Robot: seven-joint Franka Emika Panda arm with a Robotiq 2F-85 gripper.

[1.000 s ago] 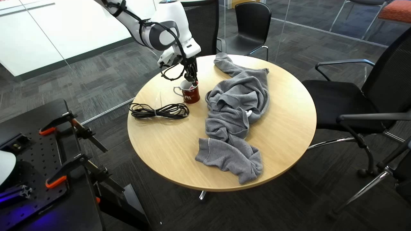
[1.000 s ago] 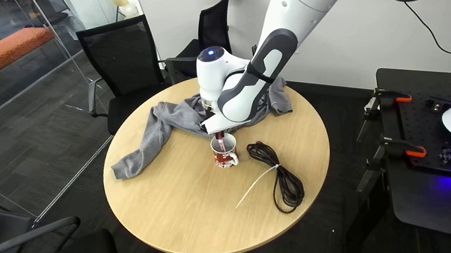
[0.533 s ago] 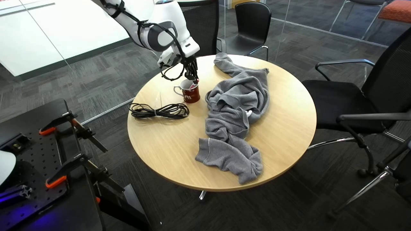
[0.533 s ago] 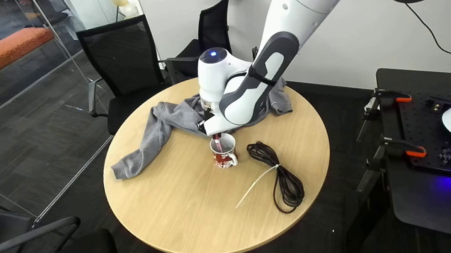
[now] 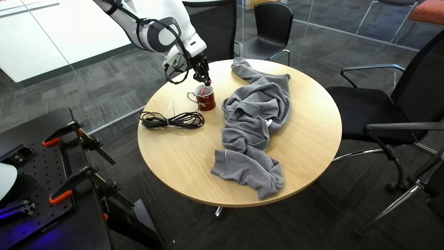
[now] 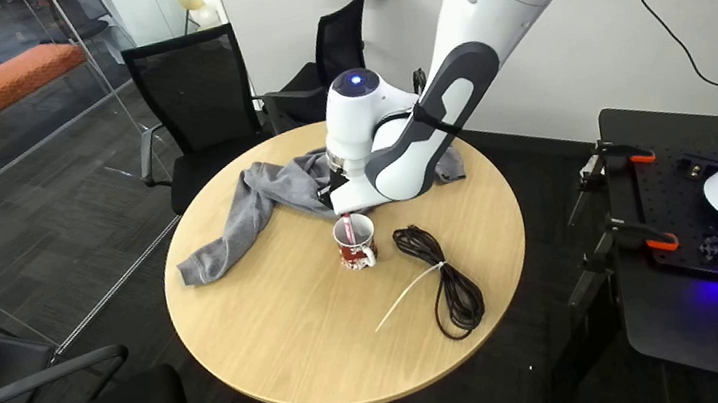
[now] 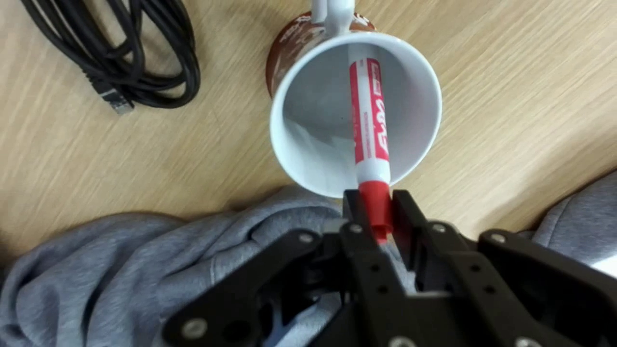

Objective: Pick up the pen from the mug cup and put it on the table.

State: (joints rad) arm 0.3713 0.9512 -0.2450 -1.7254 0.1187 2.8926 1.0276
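Observation:
The pen, a red and white marker with a red cap [image 7: 371, 115], leans inside the mug cup in the wrist view. My gripper [image 7: 376, 197] is shut on its red cap, just above the mug's rim. The pen also shows in both exterior views [image 5: 204, 91] [image 6: 349, 230], its lower part inside the mug. The mug cup, dark red outside and white inside [image 5: 206, 103] [image 6: 352, 256] [image 7: 284, 53], stands upright on the round light wood table [image 5: 184, 156] [image 6: 293, 331] [image 7: 217, 144]. In an exterior view the arm hides my fingertips; in an exterior view they show above the mug [image 5: 208, 83].
A grey cloth [image 5: 256, 104] [image 6: 243, 214] [image 7: 120, 279] lies crumpled beside the mug. A coiled black cable [image 5: 173, 120] [image 6: 455, 288] [image 7: 140, 62] with a pale tie lies on the mug's handle side. Black chairs [image 5: 367, 111] [image 6: 194, 105] stand around the table.
My gripper has risen and moved back slightly toward the arm's base, staying shut on the pen. More of the pen shows above the mug. The mug has shifted very slightly.

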